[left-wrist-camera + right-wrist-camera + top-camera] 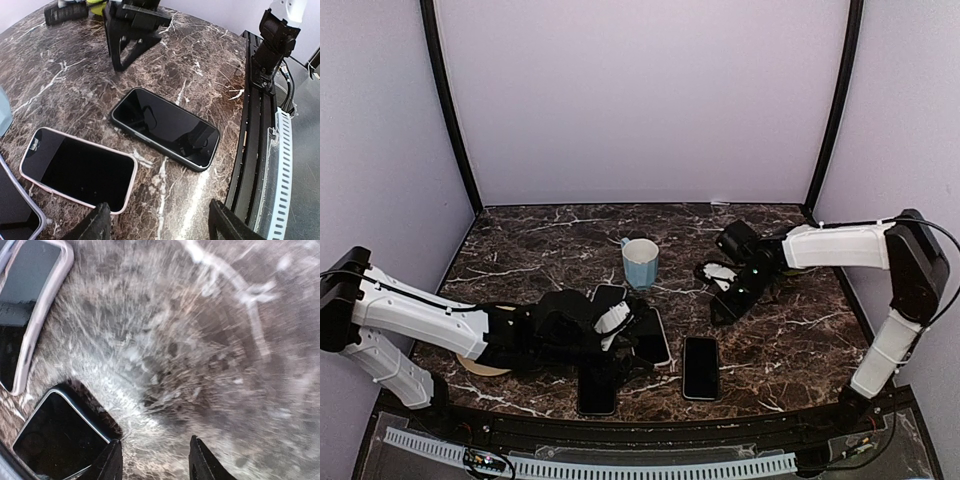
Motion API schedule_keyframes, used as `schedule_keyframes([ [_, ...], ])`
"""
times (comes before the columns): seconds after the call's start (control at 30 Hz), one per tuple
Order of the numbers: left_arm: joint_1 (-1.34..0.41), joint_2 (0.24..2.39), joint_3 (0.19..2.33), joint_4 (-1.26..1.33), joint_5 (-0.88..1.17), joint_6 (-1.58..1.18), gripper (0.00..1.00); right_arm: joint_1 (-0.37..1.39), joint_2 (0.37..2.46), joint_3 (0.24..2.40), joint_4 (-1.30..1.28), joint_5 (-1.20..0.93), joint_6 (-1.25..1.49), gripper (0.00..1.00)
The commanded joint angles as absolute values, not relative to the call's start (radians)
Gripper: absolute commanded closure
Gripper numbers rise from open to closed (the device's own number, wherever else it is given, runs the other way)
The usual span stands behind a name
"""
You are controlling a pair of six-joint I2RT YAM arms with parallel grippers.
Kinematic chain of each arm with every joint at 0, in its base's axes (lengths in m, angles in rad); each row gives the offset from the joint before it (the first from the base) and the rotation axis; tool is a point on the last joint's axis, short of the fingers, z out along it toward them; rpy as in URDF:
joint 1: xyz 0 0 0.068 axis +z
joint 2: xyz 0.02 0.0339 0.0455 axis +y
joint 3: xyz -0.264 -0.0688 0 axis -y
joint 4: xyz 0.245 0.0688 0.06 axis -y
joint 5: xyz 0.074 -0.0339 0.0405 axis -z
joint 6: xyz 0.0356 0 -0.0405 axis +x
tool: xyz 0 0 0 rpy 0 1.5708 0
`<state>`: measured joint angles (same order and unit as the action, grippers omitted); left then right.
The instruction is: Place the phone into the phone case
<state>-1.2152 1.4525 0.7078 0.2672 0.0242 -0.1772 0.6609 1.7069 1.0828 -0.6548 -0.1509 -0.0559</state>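
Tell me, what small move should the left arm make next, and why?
Probably ease the left gripper down toward the black phone with the pale pink rim: its jaws stand open and empty beside that phone's corner, and the phone lies flat on the brown marble table.

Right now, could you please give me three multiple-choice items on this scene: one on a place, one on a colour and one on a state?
1. Where is the cup?
A. in the right gripper
B. on the table, near its middle
C. on a phone

2. What colour is the cup?
A. red
B. black
C. light blue

3. How is the left gripper?
A. open and empty
B. shut on a phone
C. shut on the cup

Answers:
1 B, it stands free on the marble.
2 C, its wall is pale blue.
3 A, its jaws stand apart with nothing between them.
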Motion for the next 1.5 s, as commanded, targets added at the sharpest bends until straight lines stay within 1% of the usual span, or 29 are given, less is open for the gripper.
schedule_keyframes([
  [0.0,-1.215,1.378,0.679,0.247,-0.031,-0.198,0.31,0.779,1.529,1.086,-0.599,0.122,0.082,0.54],
  [0.1,-1.215,1.352,0.658,0.237,-0.055,-0.2,0.31,0.945,1.444,1.025,-0.604,0.226,0.229,0.56],
  [0.13,-1.215,1.34,0.648,0.233,-0.069,-0.203,0.31,1.031,1.427,1.006,-0.606,0.246,0.288,0.56],
  [0.2,-1.215,1.323,0.635,0.226,-0.088,-0.205,0.31,1.145,1.413,0.969,-0.597,0.265,0.414,0.56],
  [0.3,-1.215,1.307,0.623,0.219,-0.11,-0.205,0.31,1.285,1.44,0.944,-0.573,0.278,0.56,0.55],
  [0.4,-1.214,1.305,0.62,0.216,-0.114,-0.202,0.31,1.349,1.525,0.943,-0.558,0.268,0.638,0.55],
  [0.47,-1.213,1.309,0.622,0.214,-0.118,-0.202,0.31,1.368,1.576,0.946,-0.57,0.283,0.666,0.55],
  [0.53,-1.215,1.315,0.623,0.212,-0.122,-0.207,0.3,1.379,1.615,0.941,-0.59,0.297,0.689,0.58],
  [0.57,-1.215,1.317,0.622,0.212,-0.123,-0.209,0.3,1.381,1.629,0.933,-0.591,0.294,0.698,0.61],
  [0.6,-1.215,1.317,0.621,0.211,-0.125,-0.21,0.3,1.386,1.64,0.924,-0.582,0.281,0.701,0.66],
  [0.7,-1.214,1.314,0.615,0.202,-0.14,-0.211,0.31,1.401,1.679,0.885,-0.55,0.241,0.716,0.75],
  [0.9,-1.213,1.298,0.618,0.171,-0.175,-0.191,0.3,1.413,1.807,0.853,-0.567,0.216,0.726,0.85],
  [1.03,-1.214,1.286,0.621,0.146,-0.186,-0.186,0.3,1.433,1.834,0.793,-0.555,0.154,0.753,0.88],
  [1.1,-1.213,1.276,0.615,0.138,-0.19,-0.19,0.3,1.439,1.819,0.801,-0.578,0.156,0.754,0.87],
  [1.23,-1.212,1.253,0.621,0.113,-0.215,-0.201,0.3,1.421,1.741,0.961,-0.67,0.254,0.66,0.81],
  [1.37,-1.201,1.239,0.664,0.06,-0.275,-0.207,0.3,1.358,1.669,1.154,-0.655,0.283,0.509,0.74],
  [1.43,-1.178,1.239,0.691,0.022,-0.32,-0.218,0.3,1.298,1.627,1.229,-0.624,0.269,0.435,0.71],
  [1.47,-1.149,1.238,0.708,-0.01,-0.333,-0.23,0.3,1.264,1.605,1.252,-0.603,0.261,0.404,0.67],
])
